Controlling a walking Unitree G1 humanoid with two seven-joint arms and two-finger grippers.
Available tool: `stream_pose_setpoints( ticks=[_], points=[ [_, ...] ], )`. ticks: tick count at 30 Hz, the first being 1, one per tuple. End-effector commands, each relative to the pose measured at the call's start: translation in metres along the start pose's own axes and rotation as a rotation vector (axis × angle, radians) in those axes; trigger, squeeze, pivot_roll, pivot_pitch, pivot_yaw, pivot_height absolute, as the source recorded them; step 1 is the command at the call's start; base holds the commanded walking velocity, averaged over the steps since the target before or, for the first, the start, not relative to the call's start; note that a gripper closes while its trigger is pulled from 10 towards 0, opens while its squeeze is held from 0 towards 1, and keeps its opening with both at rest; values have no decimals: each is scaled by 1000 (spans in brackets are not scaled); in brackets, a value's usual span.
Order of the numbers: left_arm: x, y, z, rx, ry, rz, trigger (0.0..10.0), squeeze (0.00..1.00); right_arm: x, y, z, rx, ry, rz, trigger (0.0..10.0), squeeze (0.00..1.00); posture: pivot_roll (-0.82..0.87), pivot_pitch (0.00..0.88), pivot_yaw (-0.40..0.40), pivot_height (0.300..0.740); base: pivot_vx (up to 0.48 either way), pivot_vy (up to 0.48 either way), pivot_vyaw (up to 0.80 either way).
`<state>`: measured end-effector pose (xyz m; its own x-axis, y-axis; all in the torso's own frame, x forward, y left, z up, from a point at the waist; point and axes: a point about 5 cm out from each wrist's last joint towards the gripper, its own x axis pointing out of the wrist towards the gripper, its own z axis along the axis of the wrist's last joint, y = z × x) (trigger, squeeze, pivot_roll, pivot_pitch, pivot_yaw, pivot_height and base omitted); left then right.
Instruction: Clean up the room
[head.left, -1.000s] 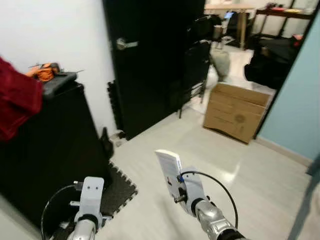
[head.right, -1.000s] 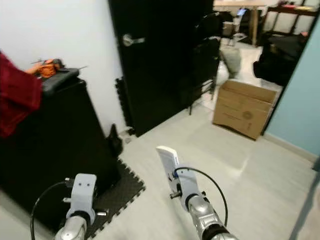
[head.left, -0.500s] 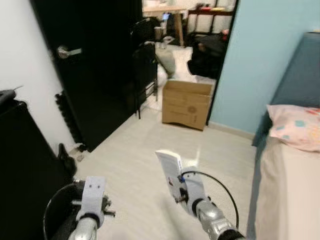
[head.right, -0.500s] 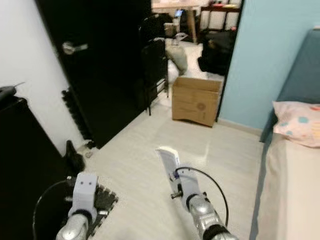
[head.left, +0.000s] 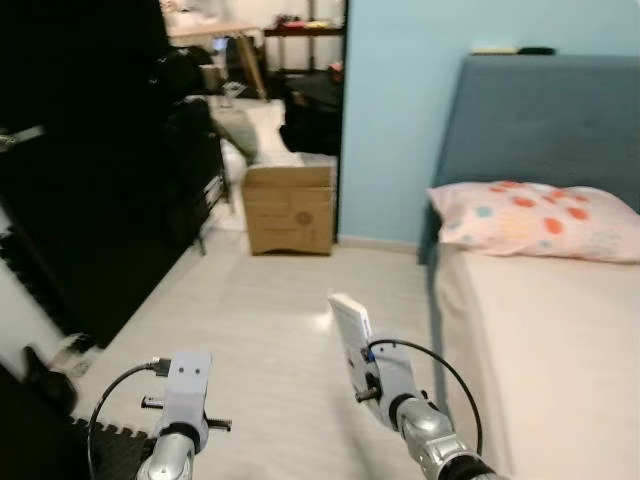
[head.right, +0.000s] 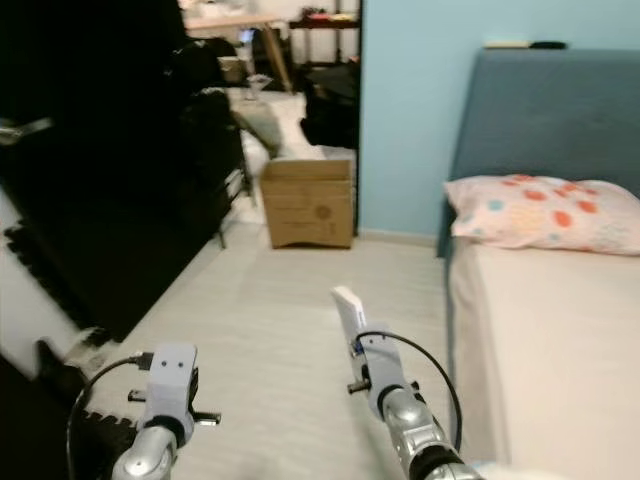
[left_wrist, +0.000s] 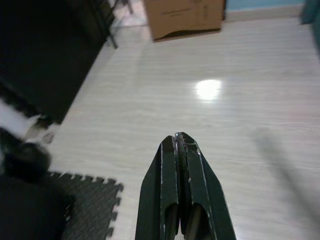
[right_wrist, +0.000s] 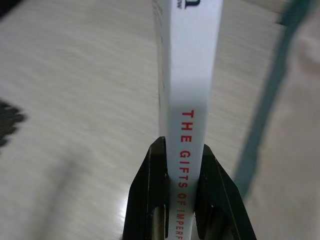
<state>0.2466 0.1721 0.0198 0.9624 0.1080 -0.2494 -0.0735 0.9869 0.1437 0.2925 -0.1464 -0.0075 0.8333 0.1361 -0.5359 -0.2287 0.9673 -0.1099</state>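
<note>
Right jaws clamped on white book | left jaws closed, empty, above floor

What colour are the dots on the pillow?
The pillow has red and teal dots on pale pink, clearest in the left eye view.

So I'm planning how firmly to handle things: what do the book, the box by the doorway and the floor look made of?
The book, shut in the right claw, looks like a paperback: smooth white card spine with red print. The box looks like plain brown corrugated cardboard, matte, with a printed mark. The floor looks like pale wood-grain laminate or vinyl, glossy enough to mirror a light; which one is unclear.
</note>
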Motion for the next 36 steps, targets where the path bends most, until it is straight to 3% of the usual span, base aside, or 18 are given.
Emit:
stream_pose_setpoints(
  ticks=[1,23,31,36],
  points=[
    [-3,5,-7,0,35,8,10000,0,2,11,7,18,-26,25,10000,0,-49,0,49,740,0,0,-800],
    [-5,7,-10,-11,40,33,10000,0,2,12,7,0,-26,40,10000,0,-36,0,22,740,0,0,-800],
    [-8,11,-10,-9,41,55,10000,0,4,23,11,-1,-38,98,10000,0,-15,0,0,740,0,0,0],
    [-19,16,-7,-20,24,110,10000,0,5,37,16,-38,-52,166,10000,0,74,0,-80,740,0,0,0]
  ],
)
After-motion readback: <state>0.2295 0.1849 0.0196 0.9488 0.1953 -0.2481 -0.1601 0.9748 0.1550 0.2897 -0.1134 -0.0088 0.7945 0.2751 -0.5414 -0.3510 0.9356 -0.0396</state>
